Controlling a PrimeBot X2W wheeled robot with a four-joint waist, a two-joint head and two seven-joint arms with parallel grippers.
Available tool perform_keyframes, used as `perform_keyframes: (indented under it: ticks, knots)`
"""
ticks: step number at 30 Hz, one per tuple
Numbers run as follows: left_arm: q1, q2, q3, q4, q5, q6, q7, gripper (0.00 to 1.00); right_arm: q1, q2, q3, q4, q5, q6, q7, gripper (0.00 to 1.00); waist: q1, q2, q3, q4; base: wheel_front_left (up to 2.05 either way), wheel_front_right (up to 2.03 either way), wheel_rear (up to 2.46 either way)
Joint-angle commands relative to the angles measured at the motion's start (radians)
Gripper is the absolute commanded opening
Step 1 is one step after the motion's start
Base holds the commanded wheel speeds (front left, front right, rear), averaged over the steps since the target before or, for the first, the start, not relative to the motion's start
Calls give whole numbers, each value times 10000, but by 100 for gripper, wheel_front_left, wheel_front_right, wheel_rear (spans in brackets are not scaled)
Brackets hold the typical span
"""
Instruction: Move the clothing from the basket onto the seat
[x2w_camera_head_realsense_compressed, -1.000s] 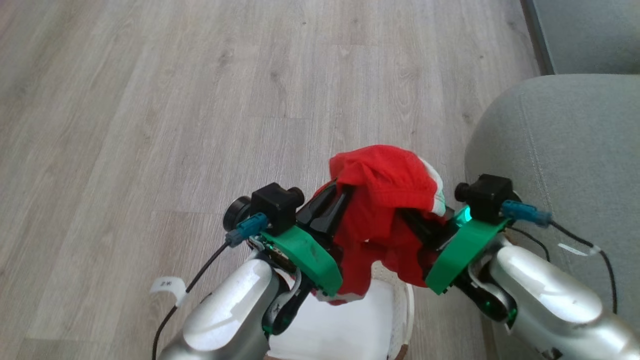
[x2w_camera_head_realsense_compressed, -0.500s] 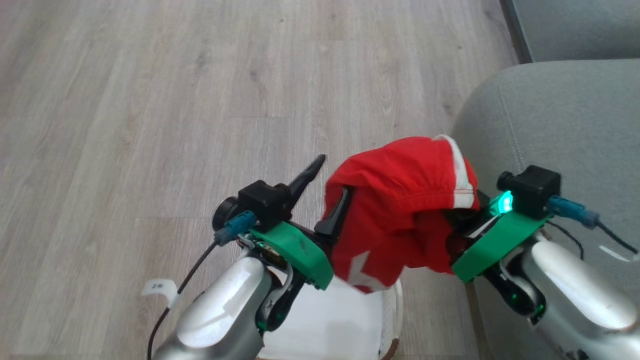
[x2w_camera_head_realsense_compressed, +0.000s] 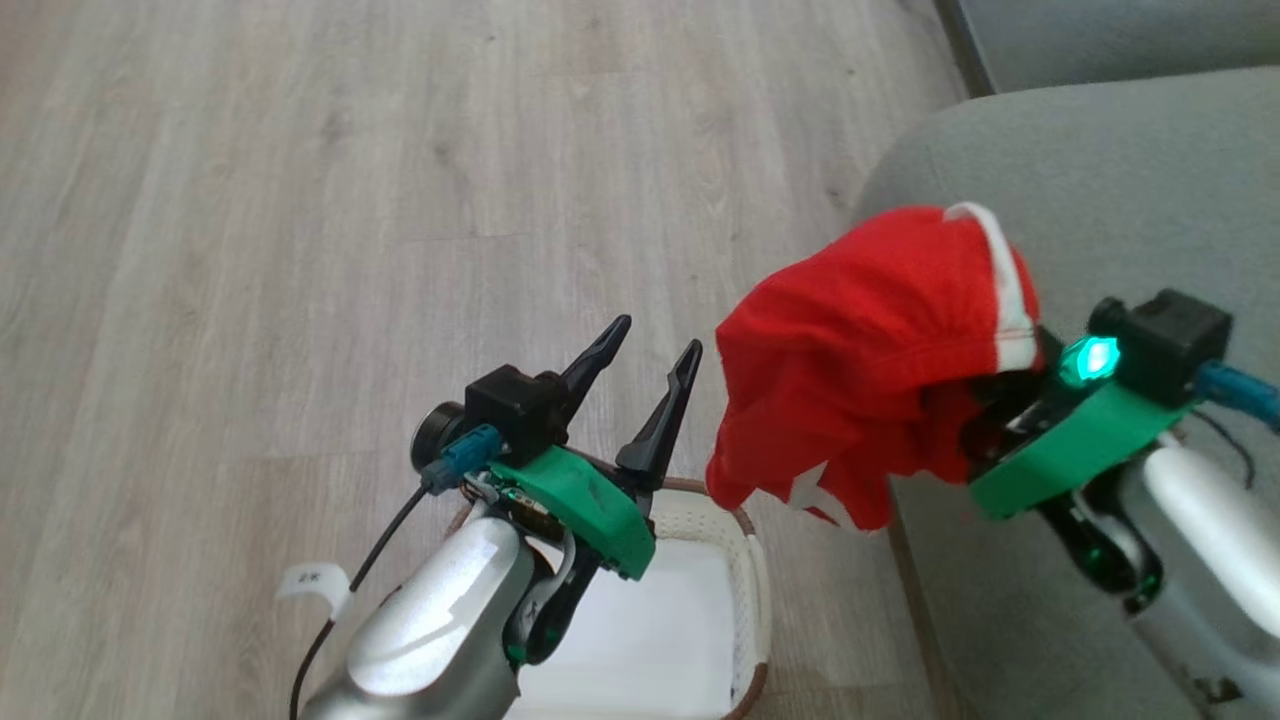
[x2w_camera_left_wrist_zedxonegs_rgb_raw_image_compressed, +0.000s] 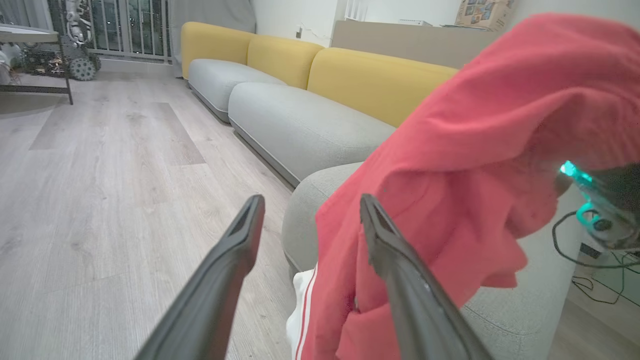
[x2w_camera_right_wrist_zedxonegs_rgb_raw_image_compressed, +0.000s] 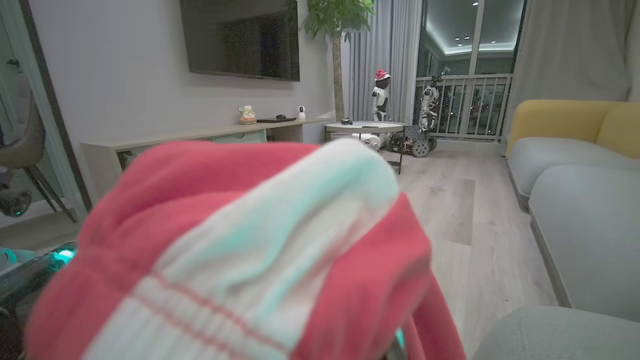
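Note:
The red clothing (x2w_camera_head_realsense_compressed: 870, 370) with white trim hangs bunched in the air, draped over my right gripper (x2w_camera_head_realsense_compressed: 985, 395), which is shut on it with its fingers hidden under the fabric. The garment hovers at the near left edge of the grey-green seat (x2w_camera_head_realsense_compressed: 1100, 180). My left gripper (x2w_camera_head_realsense_compressed: 650, 350) stands open and holds nothing, just left of the cloth and above the basket (x2w_camera_head_realsense_compressed: 745, 580). In the left wrist view the clothing (x2w_camera_left_wrist_zedxonegs_rgb_raw_image_compressed: 475, 150) hangs right behind the right-hand finger of the left gripper (x2w_camera_left_wrist_zedxonegs_rgb_raw_image_compressed: 311, 200). Red and white fabric (x2w_camera_right_wrist_zedxonegs_rgb_raw_image_compressed: 240, 250) covers the lower right wrist view.
A flat white sheet (x2w_camera_head_realsense_compressed: 640, 640) lies inside the basket. Pale wood floor (x2w_camera_head_realsense_compressed: 300, 200) stretches left and ahead. A long grey sofa with yellow backs (x2w_camera_left_wrist_zedxonegs_rgb_raw_image_compressed: 310, 85) runs beyond the seat. A low table (x2w_camera_right_wrist_zedxonegs_rgb_raw_image_compressed: 362, 127) and TV console (x2w_camera_right_wrist_zedxonegs_rgb_raw_image_compressed: 200, 137) stand farther off.
My left gripper let go of the clothing and opened. My right arm carried the garment right and up toward the seat. The camera also swung, shifting the scene left.

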Motion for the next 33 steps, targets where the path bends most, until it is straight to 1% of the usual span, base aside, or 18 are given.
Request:
perform_keyframes:
  ticks: [1,5,7,16,24,33]
  knots:
    - [-235,122,394,-260,-78,33,-106,100,7,-275,-206,-431,-75,-2,-69,0,0,0,22,-192,0,0,0]
    - [-279,151,349,-285,-26,18,-143,100,57,-493,-628,-679,-194,-2,-69,0,0,0,58,-600,0,0,0]
    - [-304,155,336,-332,-8,1,-176,100,109,-620,-907,-838,-266,-2,-69,0,0,0,84,-962,0,0,0]
    - [-451,129,284,-437,92,-31,-255,100,367,-849,-1545,-1161,-343,-2,-69,0,0,0,231,-2117,0,0,0]
    - [-627,110,212,-394,309,-57,-307,100,547,-925,-1888,-1313,-398,-2,-69,0,0,0,397,-3028,0,0,0]
    - [-778,55,80,-220,473,-101,-330,100,743,-853,-2207,-1378,-462,-2,-69,0,0,0,555,-3841,0,0,0]
